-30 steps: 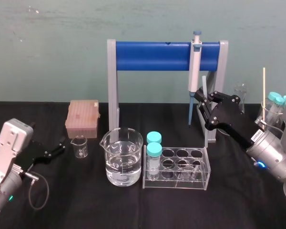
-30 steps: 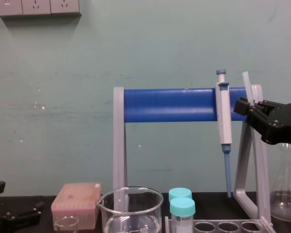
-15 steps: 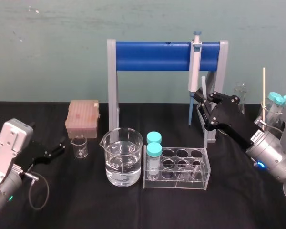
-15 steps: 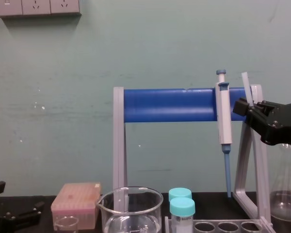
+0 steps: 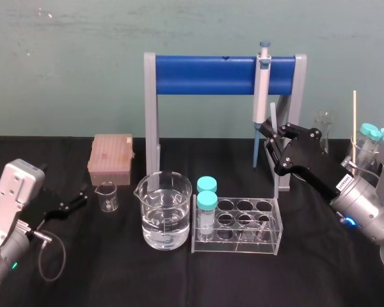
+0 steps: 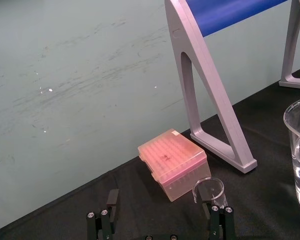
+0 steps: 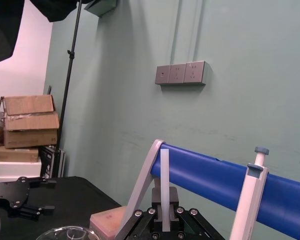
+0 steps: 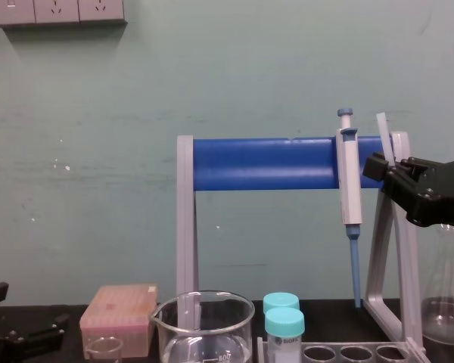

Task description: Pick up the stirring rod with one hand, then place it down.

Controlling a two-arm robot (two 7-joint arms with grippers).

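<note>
Right of centre in the head view, our right end effector (image 5: 272, 132) clamps the stirring rod (image 5: 273, 114) nearly upright beside the pipette (image 5: 261, 89); we judge it light, stiff, slick and brittle, best pinched gently near mid-length, while our left end effector (image 5: 72, 203) idles spread lower left.

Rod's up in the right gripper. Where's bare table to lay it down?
Widest bare strip: front of the table, before the beaker and tube rack. A smaller patch lies right of the rack. Crowded: behind the rack, where the right gripper holds the stirring rod beside the pipette and stand post. Left gripper sits parked far left.
</note>
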